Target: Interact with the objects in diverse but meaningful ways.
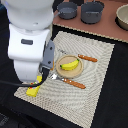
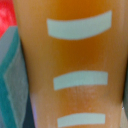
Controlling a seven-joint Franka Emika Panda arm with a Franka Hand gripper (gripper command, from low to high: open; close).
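An orange block with pale ridges (image 2: 70, 55) fills the wrist view, very close to the camera. My gripper (image 2: 65, 107) appears shut on it, with a grey-teal finger (image 2: 9, 85) pressed against one side. A red patch (image 2: 6, 17) shows beside the block; I cannot tell what it is. In the exterior view my arm (image 1: 30, 45) hides the gripper and the block, well above the mat's left side. A yellow banana (image 1: 69, 64) lies on a round wooden plate (image 1: 61, 73). A small yellow box (image 1: 33, 91) sits by the mat's near left corner.
A beige woven mat (image 1: 92, 90) covers the dark table. An orange-handled knife (image 1: 88, 58) and fork (image 1: 75, 84) flank the plate. Two grey pots (image 1: 92, 11) stand at the back, and a pale bowl (image 1: 123, 17) sits at the exterior view's far right.
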